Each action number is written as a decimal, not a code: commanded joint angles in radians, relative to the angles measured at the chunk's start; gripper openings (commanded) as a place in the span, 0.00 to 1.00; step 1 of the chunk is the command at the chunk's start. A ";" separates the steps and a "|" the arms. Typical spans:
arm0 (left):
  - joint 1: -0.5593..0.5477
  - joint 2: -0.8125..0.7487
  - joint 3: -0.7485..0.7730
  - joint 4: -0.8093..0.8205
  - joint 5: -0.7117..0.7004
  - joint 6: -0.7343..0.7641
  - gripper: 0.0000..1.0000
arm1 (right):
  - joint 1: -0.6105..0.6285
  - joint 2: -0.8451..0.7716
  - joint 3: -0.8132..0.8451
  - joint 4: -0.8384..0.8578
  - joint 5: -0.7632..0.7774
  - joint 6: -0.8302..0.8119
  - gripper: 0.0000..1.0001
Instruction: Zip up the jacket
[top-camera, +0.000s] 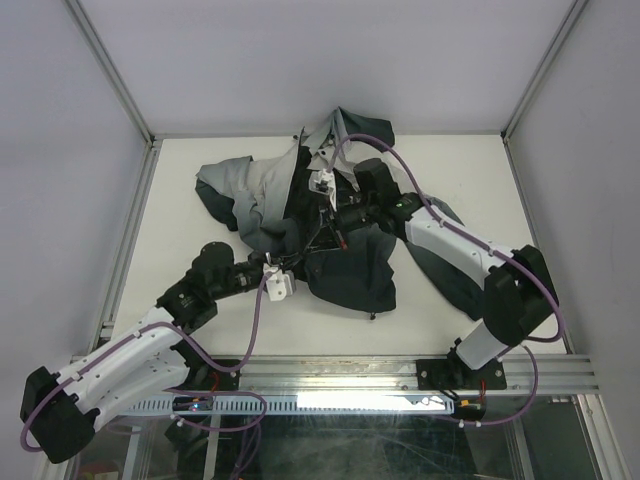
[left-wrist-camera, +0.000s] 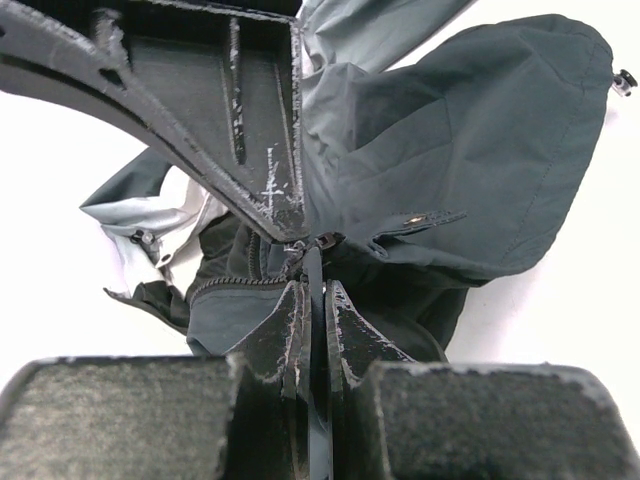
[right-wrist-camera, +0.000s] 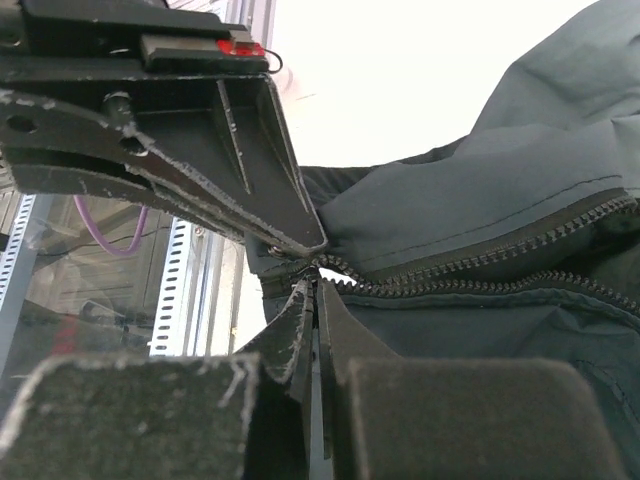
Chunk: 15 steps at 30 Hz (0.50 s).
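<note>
2 arms out now: the left arm (top-camera: 130, 355) stretches low from the near-left corner, the right arm (top-camera: 450, 240) bends at a raised elbow and reaches in toward centre. The left gripper (top-camera: 292, 260) and right gripper (top-camera: 335, 215) sit near each other, each with jaws pinched on the jacket (top-camera: 350, 275).

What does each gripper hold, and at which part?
Left gripper: the jacket, at the end of its zipper. Right gripper: where its tooth rows meet.

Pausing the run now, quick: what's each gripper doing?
Left gripper: closed, pinching the jacket at its front edge.
Right gripper: closed on the zipper where its teeth meet.
</note>
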 joint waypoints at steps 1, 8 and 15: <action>-0.014 -0.050 0.035 -0.006 0.150 -0.008 0.00 | -0.004 0.059 0.123 -0.107 0.223 -0.087 0.00; -0.016 -0.075 0.007 -0.004 0.078 0.009 0.00 | 0.037 0.099 0.169 -0.190 0.148 -0.148 0.00; -0.019 -0.083 0.017 -0.017 0.096 0.035 0.00 | 0.035 0.215 0.275 -0.345 0.381 -0.107 0.00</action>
